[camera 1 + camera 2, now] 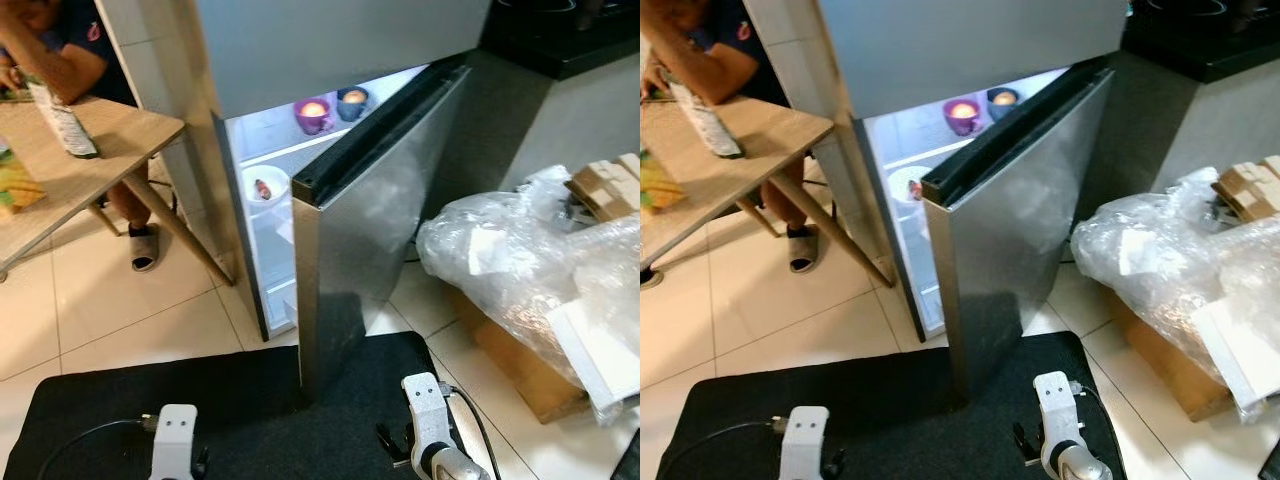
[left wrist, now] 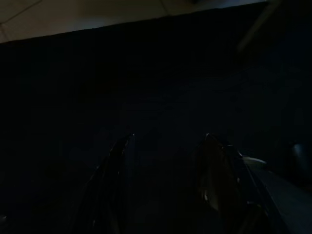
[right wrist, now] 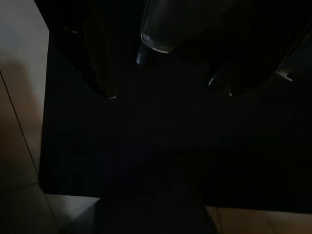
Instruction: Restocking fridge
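Both arms hang low over the black mat. The left gripper has its two fingers spread apart with nothing between them, and the right gripper is likewise released, its tips parted over the dark mat beside pale floor tile.

The fridge stands straight ahead, and its lower door is swung partly open, its bottom corner reaching the mat's far edge. The lit gap left of the door is narrow. On the top shelf inside sit two cups, one purple and one blue; lower down is one white bowl.

A wooden table stands to the left with a person seated at it. To the right, a clear plastic-wrapped bundle lies over a cardboard box, crowding that side of the floor.
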